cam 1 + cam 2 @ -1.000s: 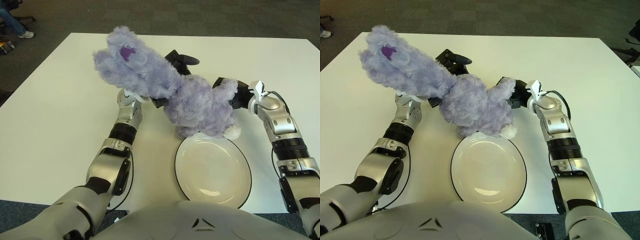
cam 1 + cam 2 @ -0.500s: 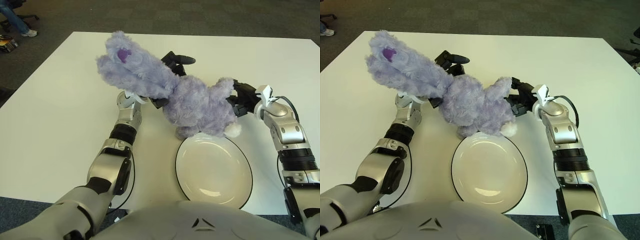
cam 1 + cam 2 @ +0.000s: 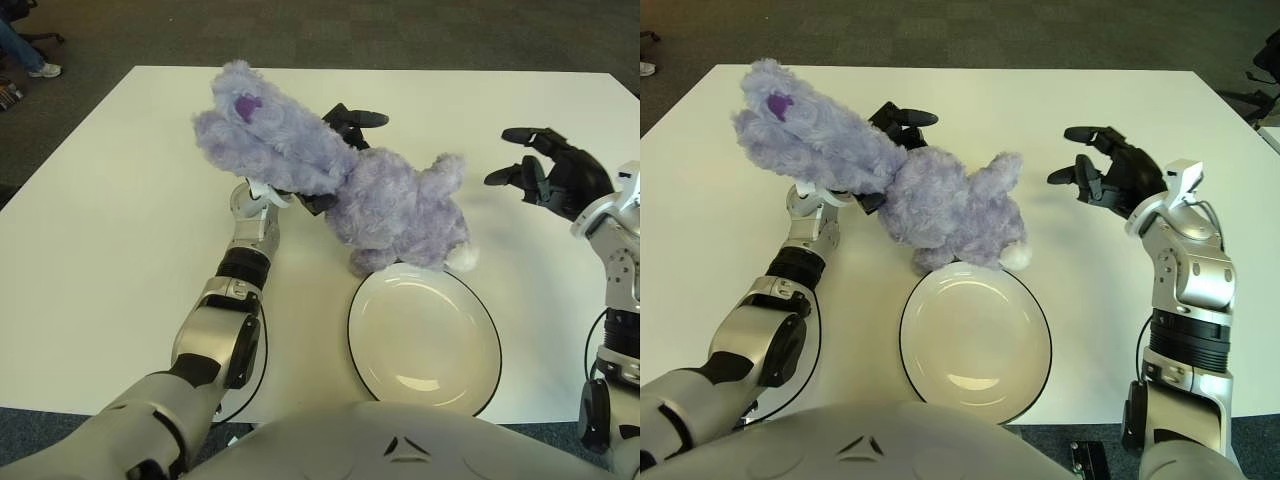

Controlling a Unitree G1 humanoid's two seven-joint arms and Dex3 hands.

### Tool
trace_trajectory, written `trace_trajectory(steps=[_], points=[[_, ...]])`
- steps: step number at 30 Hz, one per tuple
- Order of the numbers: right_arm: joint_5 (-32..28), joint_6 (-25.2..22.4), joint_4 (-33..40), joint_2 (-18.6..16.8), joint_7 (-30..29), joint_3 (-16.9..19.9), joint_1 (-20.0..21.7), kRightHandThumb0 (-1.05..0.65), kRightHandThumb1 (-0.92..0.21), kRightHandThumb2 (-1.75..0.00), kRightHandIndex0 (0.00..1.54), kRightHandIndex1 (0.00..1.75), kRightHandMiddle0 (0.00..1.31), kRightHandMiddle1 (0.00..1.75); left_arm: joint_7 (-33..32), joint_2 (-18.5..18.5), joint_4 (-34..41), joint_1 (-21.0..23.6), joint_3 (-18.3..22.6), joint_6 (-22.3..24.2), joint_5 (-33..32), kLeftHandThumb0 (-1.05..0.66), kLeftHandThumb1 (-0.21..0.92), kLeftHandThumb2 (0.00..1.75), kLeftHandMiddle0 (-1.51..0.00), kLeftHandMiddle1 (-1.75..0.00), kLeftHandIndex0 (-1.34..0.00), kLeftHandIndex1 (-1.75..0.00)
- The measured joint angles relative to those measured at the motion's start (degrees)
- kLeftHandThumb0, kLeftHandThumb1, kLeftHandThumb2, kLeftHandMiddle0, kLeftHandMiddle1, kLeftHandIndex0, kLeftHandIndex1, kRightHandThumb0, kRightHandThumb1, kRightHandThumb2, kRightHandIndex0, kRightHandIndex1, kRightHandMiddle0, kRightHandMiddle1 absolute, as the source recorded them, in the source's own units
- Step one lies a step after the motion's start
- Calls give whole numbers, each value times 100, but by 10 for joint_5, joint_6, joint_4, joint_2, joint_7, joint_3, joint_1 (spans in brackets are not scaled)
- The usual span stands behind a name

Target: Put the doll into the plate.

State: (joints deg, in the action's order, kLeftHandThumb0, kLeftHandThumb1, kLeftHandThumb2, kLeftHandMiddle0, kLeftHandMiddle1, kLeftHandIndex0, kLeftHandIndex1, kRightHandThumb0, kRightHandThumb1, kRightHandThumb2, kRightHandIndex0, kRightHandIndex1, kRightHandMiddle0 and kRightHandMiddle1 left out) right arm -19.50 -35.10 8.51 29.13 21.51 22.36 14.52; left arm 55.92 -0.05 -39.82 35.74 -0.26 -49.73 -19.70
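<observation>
Left robot hand [image 3: 335, 150] gripping doll [image 3: 340, 180], plate [image 3: 424, 340] below

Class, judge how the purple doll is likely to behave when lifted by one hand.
The doll looks plush, so probably light and floppy: its rear sags onto the plate rim while the left hand holds it near the neck. The fuzzy fur likely resists slipping. The right hand is open, clear of it.
</observation>
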Motion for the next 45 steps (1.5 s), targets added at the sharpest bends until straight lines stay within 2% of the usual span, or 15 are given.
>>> trace_trajectory(steps=[4,8,15,20,24,29,32,34,35,36,38,41,45], points=[[2,-3,28,0,-28,15,0,-37,-54,-99,39,88,0,89,0,1,0,0,-4,0,3,-83,85,47,-36,-83,0,-90],[2,-3,52,3,-42,26,-1,-36,-55,-99,38,86,0,88,2,2,-8,3,-5,-2,4,-83,84,46,-35,-78,0,-93],[-3,-2,81,17,-39,47,-7,-32,-55,-101,35,81,0,93,20,-2,-32,16,-2,-3,-9,-81,81,48,-32,-72,0,-99],[-1,19,83,28,-24,52,-13,-35,-54,-99,31,76,0,90,20,-5,-40,22,3,-7,-10,-80,78,51,-30,-67,0,-101],[29,49,84,64,2,32,-21,-45,-58,-90,24,67,0,74,18,-7,-42,23,3,3,-10,-76,73,58,-27,-60,0,-100],[65,75,96,115,21,2,-16,-50,-58,-87,21,63,0,70,18,-5,-42,26,1,36,-4,-73,67,65,-28,-57,0,-101],[105,109,96,134,20,-20,-15,-49,-53,-92,19,59,0,72,17,-3,-42,26,1,47,0,-71,65,67,-30,-58,0,-101],[131,132,100,138,14,-35,-17,-47,-45,-98,17,56,0,75,16,-1,-42,26,1,54,0,-68,60,73,-31,-61,0,-102],[141,140,105,138,11,-40,-21,-44,-38,-104,17,55,0,76,15,-1,-42,26,1,56,1,-65,56,77,-32,-65,0,-102],[149,143,117,136,6,-46,-27,-40,-31,-108,15,54,0,76,13,0,-41,26,1,58,2,-63,53,81,-33,-69,0,-101],[158,141,150,129,1,-58,-44,-37,-24,-112,12,52,0,72,6,0,-41,26,1,59,8,-61,50,84,-33,-73,0,-99],[173,122,198,126,4,-89,-61,-41,-20,-111,9,48,0,66,-12,3,-39,26,1,57,21,-58,47,87,-34,-77,0,-96],[198,95,245,128,8,-116,-68,-52,-24,-102,7,44,0,62,-24,4,-40,26,1,53,33,-58,45,89,-34,-81,0,-95]])
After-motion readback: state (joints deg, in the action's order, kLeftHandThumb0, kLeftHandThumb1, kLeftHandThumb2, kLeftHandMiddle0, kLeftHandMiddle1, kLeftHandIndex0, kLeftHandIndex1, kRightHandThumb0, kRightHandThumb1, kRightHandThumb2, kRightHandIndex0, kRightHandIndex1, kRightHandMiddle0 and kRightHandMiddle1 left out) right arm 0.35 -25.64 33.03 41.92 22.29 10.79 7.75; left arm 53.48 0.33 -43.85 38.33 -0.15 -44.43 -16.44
